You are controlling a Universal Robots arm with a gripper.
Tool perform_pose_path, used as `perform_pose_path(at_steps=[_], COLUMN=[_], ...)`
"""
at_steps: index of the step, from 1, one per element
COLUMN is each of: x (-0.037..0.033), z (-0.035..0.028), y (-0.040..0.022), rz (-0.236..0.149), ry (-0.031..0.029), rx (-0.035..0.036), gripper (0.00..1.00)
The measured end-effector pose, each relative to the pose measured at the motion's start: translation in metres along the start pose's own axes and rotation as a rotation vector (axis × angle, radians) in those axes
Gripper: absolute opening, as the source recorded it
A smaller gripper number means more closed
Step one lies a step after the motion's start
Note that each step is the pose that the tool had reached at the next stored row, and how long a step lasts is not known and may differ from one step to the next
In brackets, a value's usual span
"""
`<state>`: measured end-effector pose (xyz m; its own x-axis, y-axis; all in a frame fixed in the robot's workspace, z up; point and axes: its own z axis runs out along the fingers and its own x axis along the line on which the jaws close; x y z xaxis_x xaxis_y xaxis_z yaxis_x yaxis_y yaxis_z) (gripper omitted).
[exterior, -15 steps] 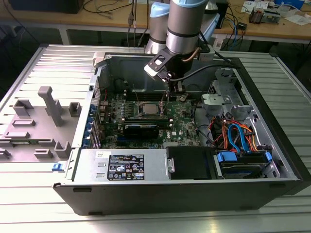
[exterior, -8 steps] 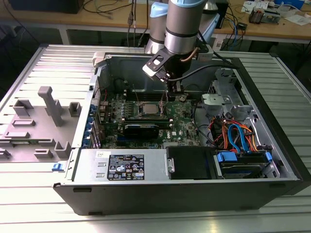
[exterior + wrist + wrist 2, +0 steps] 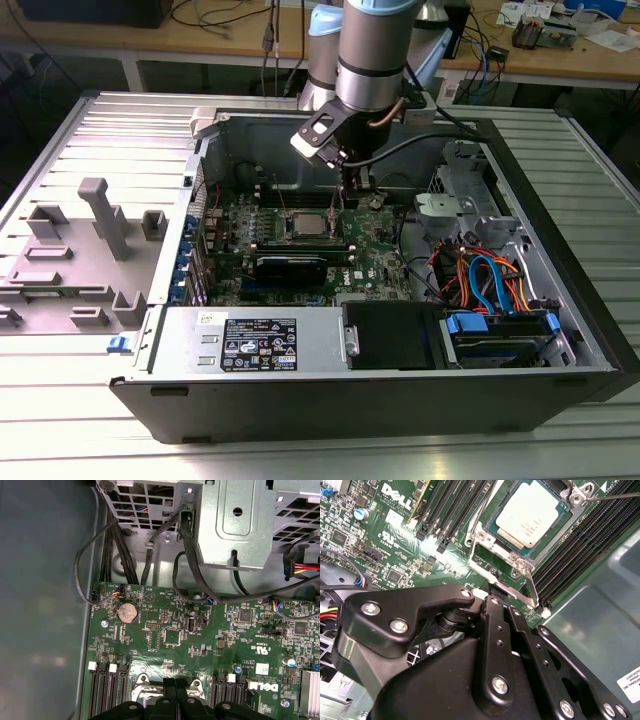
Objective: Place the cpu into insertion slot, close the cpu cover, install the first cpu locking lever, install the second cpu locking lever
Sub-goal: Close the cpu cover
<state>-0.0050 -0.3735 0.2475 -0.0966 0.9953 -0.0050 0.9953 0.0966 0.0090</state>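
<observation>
**A:** Where is the arm at this moment?

**B:** It's down inside the open computer case [image 3: 400, 400], over the green motherboard [image 3: 385, 550]. The gripper [image 3: 493, 599] hangs just beside the socket [image 3: 492, 523], at one of its edges.

**A:** And the fingers?

**B:** They're together. In the first wrist view the two of them sit side by side, touching.

**A:** Where's the chip?

**B:** The chip [image 3: 532, 511] lies flat in the socket, silver top up, with black memory slots [image 3: 455, 505] on either side.

**A:** And the cover?

**B:** The cover [image 3: 506, 555] looks to be standing raised on the gripper's side of the chip, which lies uncovered. A silver tongue of it sticks out toward the gripper, and the fingertips are right at that tongue. He cannot tell whether they touch it.

**A:** The levers?

**B:** One thin wire lever [image 3: 615, 495] runs off from the socket's far corner. A second wire lever [image 3: 482, 515] lies along the side by the memory slots. Whether either is hooked down is not clear.

**A:** Anything else on the board?

**B:** The first wrist view shows a coin battery [image 3: 127, 612] near the board's edge. Black cables [image 3: 185, 555] loop up from there to a grey metal cage [image 3: 235, 525].
</observation>
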Motion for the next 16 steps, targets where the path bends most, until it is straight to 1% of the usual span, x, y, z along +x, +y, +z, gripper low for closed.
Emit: perform_pose_path(at_steps=[6,16], x=[0.0003,0.0006], z=[0.0000,0.0000], y=[-0.0031,-0.0061], rz=[0.000,0.000], ry=[0.0000,-0.0001], rx=[0.0001,0.0000], gripper=[0.11,0.11])
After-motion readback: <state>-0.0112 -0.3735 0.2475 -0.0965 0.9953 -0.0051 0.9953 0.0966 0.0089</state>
